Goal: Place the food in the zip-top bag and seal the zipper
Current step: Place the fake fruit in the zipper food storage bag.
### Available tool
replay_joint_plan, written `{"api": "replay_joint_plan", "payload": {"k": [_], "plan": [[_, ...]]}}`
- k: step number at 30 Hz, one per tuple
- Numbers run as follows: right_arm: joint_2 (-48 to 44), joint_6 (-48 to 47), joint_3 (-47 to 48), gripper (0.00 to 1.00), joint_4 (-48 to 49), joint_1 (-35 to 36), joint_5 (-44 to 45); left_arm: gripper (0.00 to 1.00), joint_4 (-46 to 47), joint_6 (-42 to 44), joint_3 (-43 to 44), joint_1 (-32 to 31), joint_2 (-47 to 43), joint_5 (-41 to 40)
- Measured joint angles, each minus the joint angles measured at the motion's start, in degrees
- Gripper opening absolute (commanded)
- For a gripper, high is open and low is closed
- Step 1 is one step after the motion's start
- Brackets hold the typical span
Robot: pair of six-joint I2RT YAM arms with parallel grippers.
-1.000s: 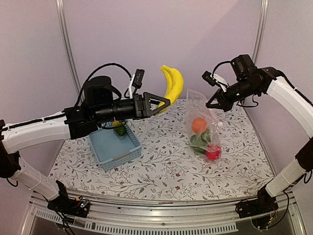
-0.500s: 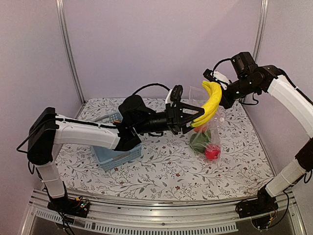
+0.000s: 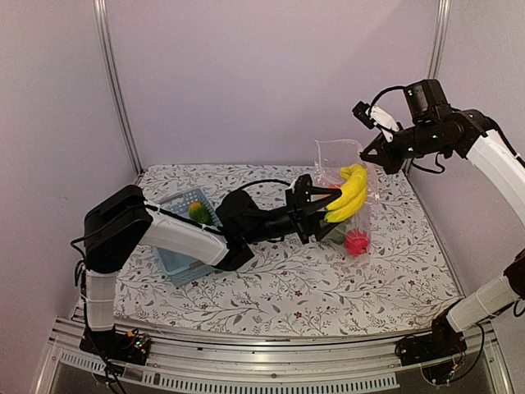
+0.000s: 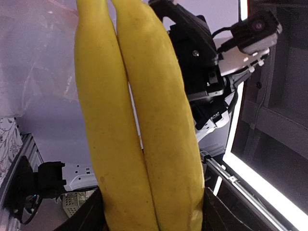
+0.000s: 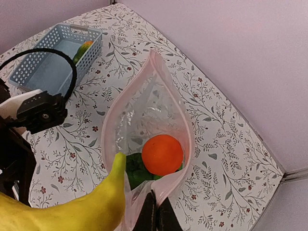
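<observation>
My left gripper (image 3: 321, 208) is shut on the yellow banana (image 3: 349, 192), which fills the left wrist view (image 4: 139, 120). Its tip (image 5: 117, 166) rests at the near rim of the open zip-top bag (image 5: 144, 110). My right gripper (image 5: 156, 211) is shut on the bag's pinkish zipper edge (image 5: 185, 144) and holds the mouth open, up in the air (image 3: 338, 160). Inside the bag lie the orange (image 5: 162, 154) and dark green pieces (image 5: 137, 168). The pinkish-red ball (image 3: 355, 241) sits at the bag's bottom.
The light blue basket (image 3: 176, 238) stands on the flowered table at the left, with the orange-green mango (image 3: 198, 213) in it; it also shows in the right wrist view (image 5: 48, 72). My left arm reaches across the table's middle.
My left gripper has carried the banana to the right and down, from high above the table to the bag's mouth. My right gripper has lifted the bag's rim slightly.
</observation>
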Motion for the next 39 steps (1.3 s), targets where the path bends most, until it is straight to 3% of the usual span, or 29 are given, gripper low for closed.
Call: {"api": "replay_joint_plan", "payload": {"k": [10, 20, 27, 33, 39], "plan": [[-7.32, -6.27, -6.45, 0.0, 0.26, 0.87, -5.57, 0.3, 1.36, -10.97, -1.05, 0.76, 2.25, -7.37], [-8.72, -7.74, -9.51, 0.0, -0.17, 3.67, -7.69, 0.29, 1.44, -13.03, 6.56, 1.16, 6.27, -8.85], [-8.59, -7.69, -10.6, 0.0, 0.39, 3.76, -3.98, 0.26, 1.7, -12.7, 4.09, 1.46, 5.05, -8.35], [-7.37, -8.41, -11.02, 0.0, 2.49, 3.76, 3.48, 0.26, -6.56, -3.02, -3.69, 3.89, -4.76, -4.22], [-2.75, -10.38, -9.55, 0.0, 6.05, 3.76, 9.35, 0.26, -37.59, 20.61, 1.53, 7.06, -15.63, -1.7]]}}
